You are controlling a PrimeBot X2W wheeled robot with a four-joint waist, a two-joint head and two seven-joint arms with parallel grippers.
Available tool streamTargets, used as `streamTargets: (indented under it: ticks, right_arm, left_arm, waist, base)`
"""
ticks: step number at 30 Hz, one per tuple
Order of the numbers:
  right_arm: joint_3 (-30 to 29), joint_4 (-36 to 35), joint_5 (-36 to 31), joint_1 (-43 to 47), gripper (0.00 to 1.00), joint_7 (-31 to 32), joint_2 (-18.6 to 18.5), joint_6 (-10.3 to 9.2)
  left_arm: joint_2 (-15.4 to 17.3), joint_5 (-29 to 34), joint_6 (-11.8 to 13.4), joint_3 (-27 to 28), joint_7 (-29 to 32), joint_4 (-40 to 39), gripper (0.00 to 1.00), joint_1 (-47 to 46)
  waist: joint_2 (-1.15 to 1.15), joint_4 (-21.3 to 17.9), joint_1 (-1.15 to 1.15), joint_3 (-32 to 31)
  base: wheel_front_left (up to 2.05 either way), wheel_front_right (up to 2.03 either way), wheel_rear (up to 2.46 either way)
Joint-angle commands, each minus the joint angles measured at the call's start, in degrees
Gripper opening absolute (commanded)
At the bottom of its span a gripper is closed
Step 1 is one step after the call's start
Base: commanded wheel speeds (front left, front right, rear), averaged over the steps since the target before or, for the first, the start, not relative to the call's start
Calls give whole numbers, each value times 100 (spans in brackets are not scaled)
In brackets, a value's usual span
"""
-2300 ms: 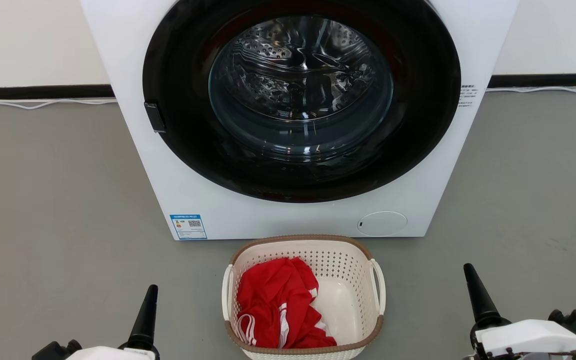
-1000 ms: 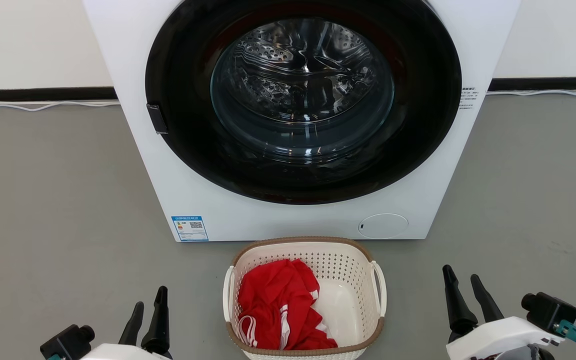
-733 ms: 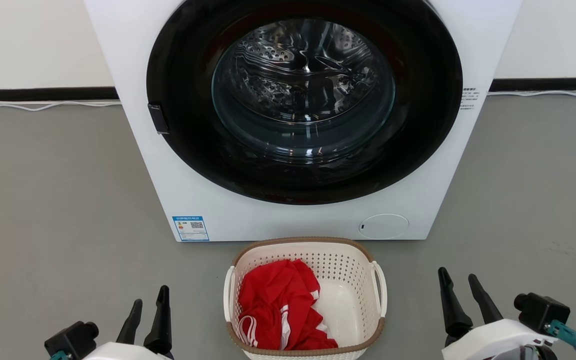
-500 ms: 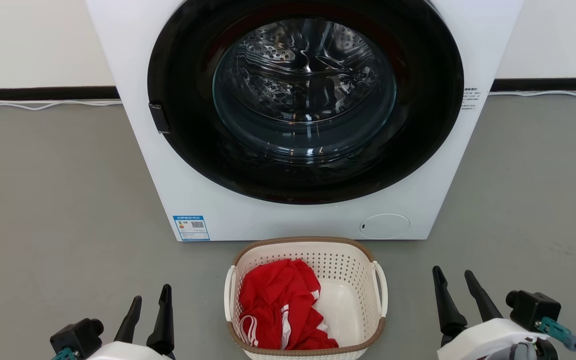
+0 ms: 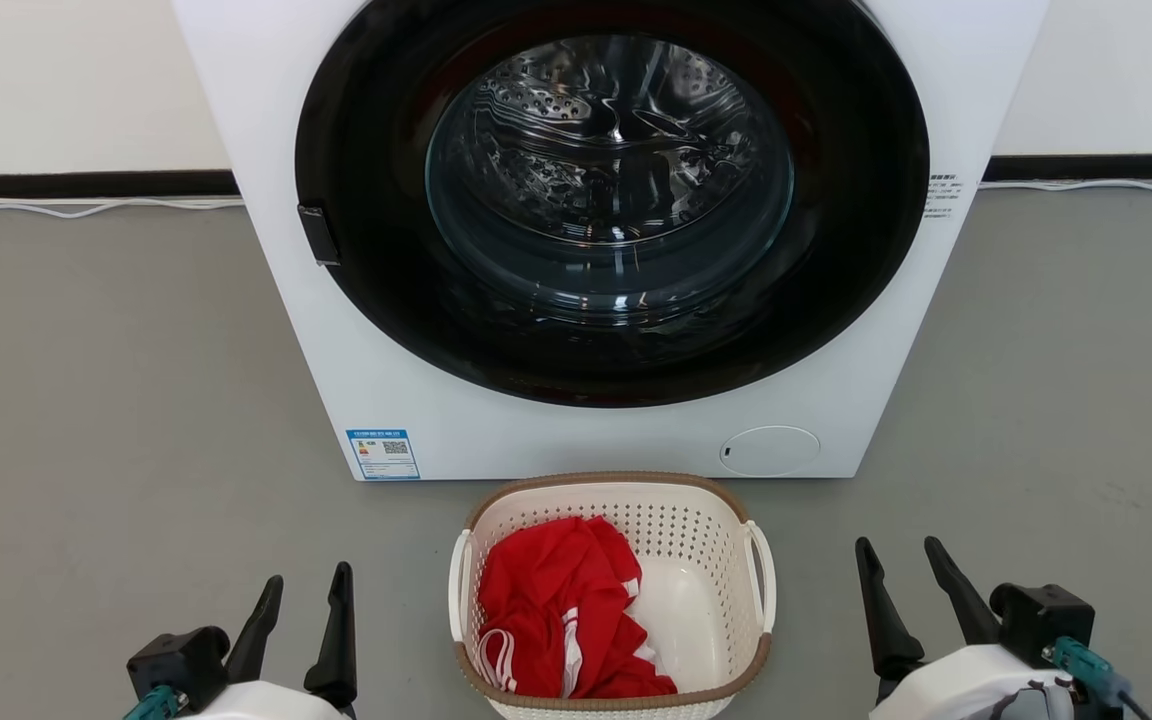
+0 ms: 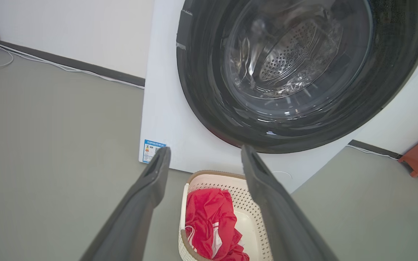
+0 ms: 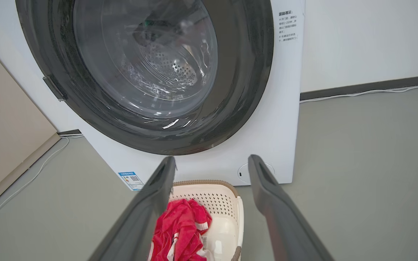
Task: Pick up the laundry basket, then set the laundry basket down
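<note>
Both our pincers gaped empty: left gripper [image 5: 308, 575] left of the laundry basket [image 5: 681, 525], right gripper [image 5: 896, 543] right of it, neither touching it. Within the basket lay a red garment [image 5: 546, 600]; just behind it stood the washing machine [image 5: 496, 440].

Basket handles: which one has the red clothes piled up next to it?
The laundry basket's left handle. The red clothes bunch against that side; beside the right handle the basket's white bottom shows bare.
</note>
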Motion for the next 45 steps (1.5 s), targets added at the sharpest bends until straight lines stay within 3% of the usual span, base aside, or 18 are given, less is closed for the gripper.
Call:
streamTargets:
  ticks: [1, 21, 45]
  right_arm:
    - [112, -75, -251, -237, 100, -141, -50, 35]
    - [40, 189, -1601, -323, 100, -478, -61, 42]
    - [-66, 219, -1583, -340, 100, -480, -61, 42]
  left_arm:
    - [68, 225, 33, 117, -95, -169, 100, -178]
    - [90, 1569, 30, 128, -432, -67, 100, -200]
    - [90, 1423, 14, 143, -434, 25, 100, -233]
  waist:
    - [0, -3, 0, 5]
    - [0, -63, 0, 19]
    - [0, -61, 0, 42]
  base:
    - [0, 0, 0]
    - [0, 0, 0]
    - [0, 0, 0]
